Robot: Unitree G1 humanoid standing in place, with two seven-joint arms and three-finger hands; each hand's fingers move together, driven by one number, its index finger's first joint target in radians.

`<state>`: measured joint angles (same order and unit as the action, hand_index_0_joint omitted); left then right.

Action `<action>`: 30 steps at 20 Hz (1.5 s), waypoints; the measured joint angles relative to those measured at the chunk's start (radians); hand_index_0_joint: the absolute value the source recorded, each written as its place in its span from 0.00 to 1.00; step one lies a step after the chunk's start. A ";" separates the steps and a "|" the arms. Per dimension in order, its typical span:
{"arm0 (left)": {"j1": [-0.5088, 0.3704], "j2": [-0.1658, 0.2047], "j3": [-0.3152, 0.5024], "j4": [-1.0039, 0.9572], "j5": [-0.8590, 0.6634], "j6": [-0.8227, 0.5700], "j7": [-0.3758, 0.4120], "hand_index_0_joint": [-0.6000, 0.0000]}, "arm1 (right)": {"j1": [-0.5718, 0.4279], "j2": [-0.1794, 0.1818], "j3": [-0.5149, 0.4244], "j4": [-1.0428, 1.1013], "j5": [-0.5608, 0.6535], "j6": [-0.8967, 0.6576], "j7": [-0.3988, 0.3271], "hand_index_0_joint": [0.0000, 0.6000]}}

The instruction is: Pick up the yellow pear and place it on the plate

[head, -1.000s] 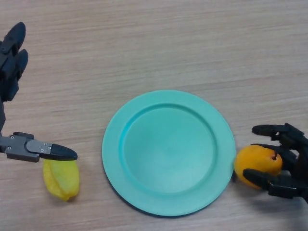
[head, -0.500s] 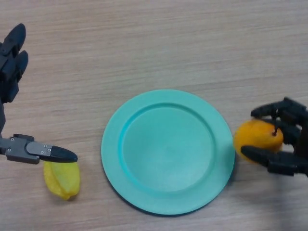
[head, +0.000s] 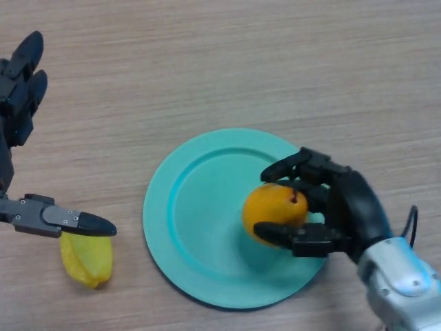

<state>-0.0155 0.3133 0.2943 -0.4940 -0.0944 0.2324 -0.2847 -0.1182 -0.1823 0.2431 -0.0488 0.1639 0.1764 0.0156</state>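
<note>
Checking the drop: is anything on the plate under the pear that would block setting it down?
Nothing visible. The right hand holds the pear over the plate, whose visible surface is bare.

You see the robot's right hand (head: 344, 207) at four o'clock in the head view: matte black plastic, built of thick, blocky segments with rounded tips. Behind it the wrist widens into a smooth, glossy silver-white casing with a pale bluish sheen. At nine o'clock, the left hand (head: 17, 96) is the same matte black, its fingers (head: 27, 58) chunky and tapering to blunt ends. Its thumb (head: 58, 221) has a grey metal middle section with small screws and a pointed black tip.
</note>
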 measured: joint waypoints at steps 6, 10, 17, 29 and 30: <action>0.026 -0.005 0.001 -0.029 -0.039 0.001 -0.023 1.00 | -0.016 -0.002 0.103 0.071 -0.041 -0.013 -0.113 0.92; 0.042 -0.019 0.008 -0.032 -0.039 0.006 -0.029 1.00 | -0.014 -0.002 0.100 0.008 -0.041 0.023 -0.108 0.08; 0.047 -0.021 0.039 -0.002 -0.037 0.020 -0.043 1.00 | 0.008 -0.004 0.056 -0.223 -0.042 0.178 -0.046 0.00; 0.033 -0.023 -0.022 -0.080 -0.157 0.212 -0.042 1.00 | 0.188 -0.035 -0.291 -0.686 -0.009 0.371 0.156 0.00; 0.031 -0.023 -0.022 -0.080 -0.150 0.212 -0.042 1.00 | 0.193 -0.039 -0.311 -0.689 -0.011 0.371 0.164 0.00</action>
<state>0.0152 0.2900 0.2725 -0.5738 -0.2445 0.4445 -0.3265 0.0748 -0.2215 -0.0681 -0.7380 0.1526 0.5477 0.1800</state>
